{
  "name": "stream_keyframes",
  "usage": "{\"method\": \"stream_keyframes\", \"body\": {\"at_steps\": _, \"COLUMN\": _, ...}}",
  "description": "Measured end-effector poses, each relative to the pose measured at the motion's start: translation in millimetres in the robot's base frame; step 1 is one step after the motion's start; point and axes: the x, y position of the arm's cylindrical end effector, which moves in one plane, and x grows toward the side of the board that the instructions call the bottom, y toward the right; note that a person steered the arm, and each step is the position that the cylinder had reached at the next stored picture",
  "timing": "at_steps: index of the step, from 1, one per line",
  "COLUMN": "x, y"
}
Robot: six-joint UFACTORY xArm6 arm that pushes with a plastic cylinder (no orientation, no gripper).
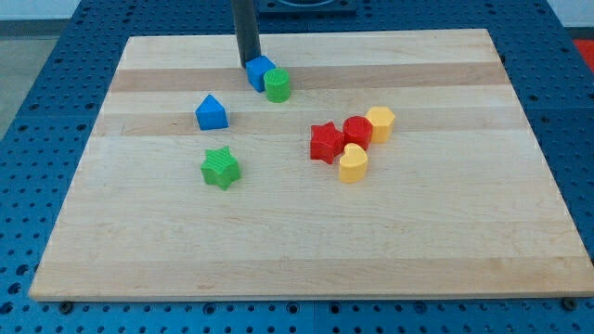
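My tip [249, 65] comes down from the view's top and rests against the upper left side of a blue cube [259, 71]. A green cylinder [277, 84] sits pressed to that cube's right. Lower left lies a blue house-shaped block [212, 113], and below it a green star [220, 168]. To the right a cluster holds a red star [325, 142], a red cylinder [357, 131], a yellow hexagonal block [380, 122] and a yellow heart-shaped block [353, 163], all touching or nearly so.
The blocks lie on a pale wooden board [306, 250], which rests on a blue perforated table [28, 111].
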Motion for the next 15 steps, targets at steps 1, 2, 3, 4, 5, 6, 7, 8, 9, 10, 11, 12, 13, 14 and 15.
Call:
{"method": "stream_keyframes", "body": {"at_steps": 1, "x": 14.4, "y": -2.5}}
{"method": "stream_keyframes", "body": {"at_steps": 2, "x": 34.1, "y": -18.0}}
{"method": "stream_keyframes", "body": {"at_steps": 3, "x": 58.6, "y": -20.7}}
{"method": "stream_keyframes", "body": {"at_steps": 4, "x": 72.6, "y": -24.6}}
{"method": "stream_keyframes", "body": {"at_steps": 5, "x": 66.6, "y": -56.2}}
{"method": "stream_keyframes", "body": {"at_steps": 6, "x": 49.5, "y": -53.4}}
{"method": "stream_keyframes", "body": {"at_steps": 7, "x": 44.1, "y": -25.1}}
{"method": "stream_keyframes", "body": {"at_steps": 8, "x": 35.8, "y": -2.1}}
{"method": "stream_keyframes", "body": {"at_steps": 9, "x": 30.2, "y": -2.1}}
{"method": "stream_keyframes", "body": {"at_steps": 10, "x": 39.8, "y": -0.1}}
{"method": "stream_keyframes", "body": {"at_steps": 11, "x": 72.8, "y": -1.7}}
{"method": "stream_keyframes", "body": {"at_steps": 12, "x": 87.2, "y": 24.1}}
{"method": "stream_keyframes", "body": {"at_steps": 13, "x": 101.9, "y": 51.6}}
{"method": "stream_keyframes", "body": {"at_steps": 14, "x": 105.4, "y": 59.6}}
{"method": "stream_keyframes", "body": {"at_steps": 15, "x": 98.4, "y": 59.7}}
